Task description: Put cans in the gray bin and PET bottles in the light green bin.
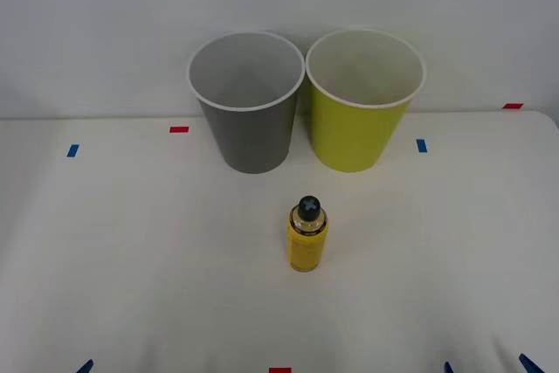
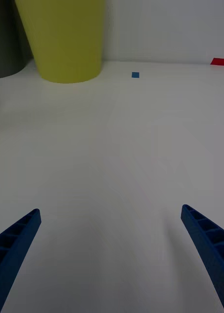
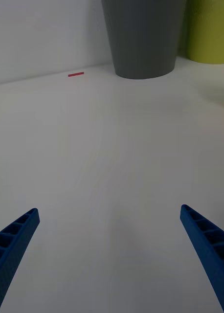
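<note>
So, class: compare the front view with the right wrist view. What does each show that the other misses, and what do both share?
Front view alone: the small yellow bottle standing upright on the table, in front of the gap between the bins, plus the open mouths and pale insides of both. Right wrist view alone: the right gripper up close, jaws open above bare table. Shared: the light green bin, an edge of the gray bin, and the blue and red tape marks beside the green bin.
</note>
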Controlling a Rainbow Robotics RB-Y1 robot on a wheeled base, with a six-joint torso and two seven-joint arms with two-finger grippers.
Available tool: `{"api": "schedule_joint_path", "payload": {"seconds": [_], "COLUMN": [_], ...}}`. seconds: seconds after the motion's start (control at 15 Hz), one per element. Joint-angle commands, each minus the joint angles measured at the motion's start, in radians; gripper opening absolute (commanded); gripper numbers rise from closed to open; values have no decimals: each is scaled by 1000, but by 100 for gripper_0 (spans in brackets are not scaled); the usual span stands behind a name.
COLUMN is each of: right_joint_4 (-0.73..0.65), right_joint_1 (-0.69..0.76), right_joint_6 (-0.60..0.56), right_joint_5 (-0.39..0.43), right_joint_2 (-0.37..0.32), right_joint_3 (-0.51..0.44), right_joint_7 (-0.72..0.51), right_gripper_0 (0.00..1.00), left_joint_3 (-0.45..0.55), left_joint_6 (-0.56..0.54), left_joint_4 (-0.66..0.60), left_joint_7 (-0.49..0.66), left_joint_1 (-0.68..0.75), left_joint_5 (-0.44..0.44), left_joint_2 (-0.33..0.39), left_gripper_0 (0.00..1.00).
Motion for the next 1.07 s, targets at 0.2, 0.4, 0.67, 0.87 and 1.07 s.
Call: {"api": "schedule_joint_path", "payload": {"seconds": [0.2,0.4,0.67,0.87,1.07], "right_joint_4": [0,0,0,0,0], "right_joint_1": [0,0,0,0,0], "right_joint_6": [0,0,0,0,0], "right_joint_5": [0,0,0,0,0], "right_joint_2": [0,0,0,0,0], "right_joint_3": [0,0,0,0,0], "right_joint_7": [0,0,0,0,0], "right_gripper_0": [100,100,100,100,100], "left_joint_3": [0,0,0,0,0], "left_joint_6": [0,0,0,0,0], "left_joint_4": [0,0,0,0,0], "left_joint_7": [0,0,0,0,0], "left_joint_1": [0,0,0,0,0], "left_joint_5": [0,0,0,0,0], "left_joint_2": [0,0,0,0,0], "left_gripper_0": [100,100,100,100,100]}}
